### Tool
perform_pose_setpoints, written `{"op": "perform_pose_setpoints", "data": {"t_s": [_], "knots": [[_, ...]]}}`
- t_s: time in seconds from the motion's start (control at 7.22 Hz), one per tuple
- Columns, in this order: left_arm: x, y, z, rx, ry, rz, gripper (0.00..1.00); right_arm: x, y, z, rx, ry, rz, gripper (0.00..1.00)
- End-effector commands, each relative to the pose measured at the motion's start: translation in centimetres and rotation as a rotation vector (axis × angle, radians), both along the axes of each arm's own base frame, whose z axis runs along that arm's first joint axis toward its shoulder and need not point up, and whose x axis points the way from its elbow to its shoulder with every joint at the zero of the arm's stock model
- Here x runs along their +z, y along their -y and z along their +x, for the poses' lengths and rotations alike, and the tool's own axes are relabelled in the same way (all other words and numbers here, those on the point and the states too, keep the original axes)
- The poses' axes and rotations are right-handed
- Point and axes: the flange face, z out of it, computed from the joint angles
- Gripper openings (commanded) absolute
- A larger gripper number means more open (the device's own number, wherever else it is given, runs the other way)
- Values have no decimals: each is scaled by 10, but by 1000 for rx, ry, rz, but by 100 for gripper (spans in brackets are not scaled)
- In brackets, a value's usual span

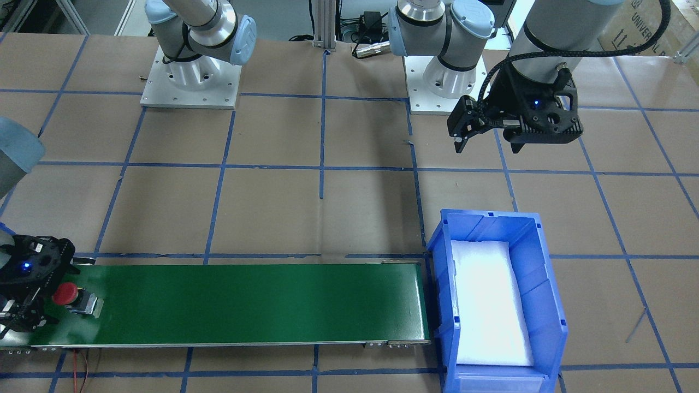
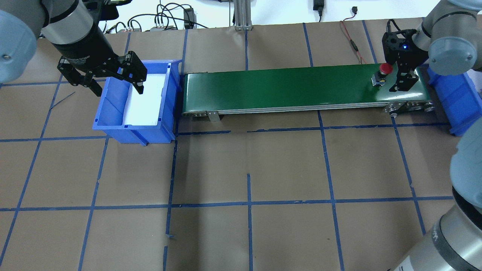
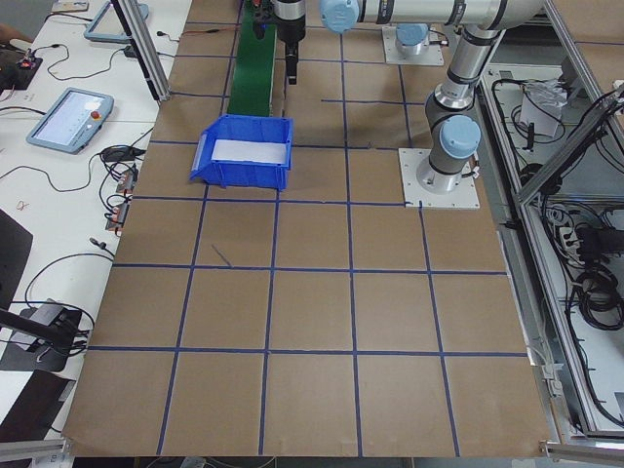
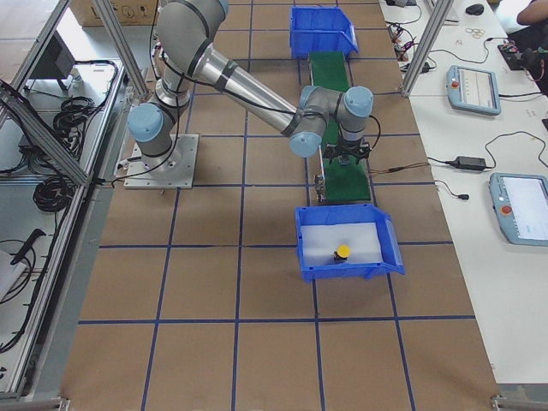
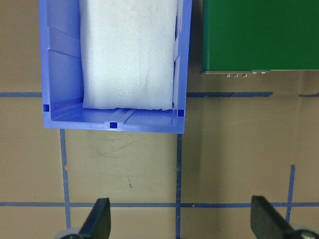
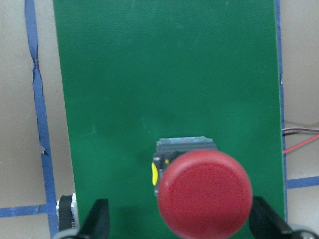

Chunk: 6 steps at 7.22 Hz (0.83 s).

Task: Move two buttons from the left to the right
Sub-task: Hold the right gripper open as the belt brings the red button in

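The red-capped button (image 6: 204, 191) stands on its dark base at the end of the green belt (image 2: 286, 84). It also shows in the overhead view (image 2: 385, 69) and the front view (image 1: 64, 293). My right gripper (image 6: 179, 216) is low over it, open, with one finger on each side of the cap and a gap at both; it shows at the belt's right end in the overhead view (image 2: 393, 73). The yellow-capped button (image 4: 342, 252) sits in the blue bin (image 4: 310, 248) beyond that belt end. My left gripper (image 2: 118, 89) is open and empty above the other blue bin (image 2: 113, 131).
The left bin (image 5: 112, 124) holds only white foam padding (image 5: 129, 55) and stands against the belt's other end (image 5: 234, 35). Blue tape lines grid the brown table. Both arm bases (image 1: 188, 90) stand at the robot's side. Red wires (image 2: 350, 37) run behind the belt.
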Motion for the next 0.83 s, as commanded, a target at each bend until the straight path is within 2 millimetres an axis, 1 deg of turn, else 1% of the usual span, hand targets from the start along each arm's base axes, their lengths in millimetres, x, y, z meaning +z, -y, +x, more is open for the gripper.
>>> {"op": "perform_pose_setpoints", "data": {"t_s": [0.0, 0.55, 0.69], "knots": [[-1, 0, 0, 0, 0, 3, 100, -1, 0, 0, 1, -3, -4, 100], [-2, 0, 0, 0, -3, 5, 100, -2, 0, 1, 4, 2, -7, 96], [-2, -1, -1, -1, -3, 5, 100, -3, 1, 1, 7, 2, -7, 87]]}}
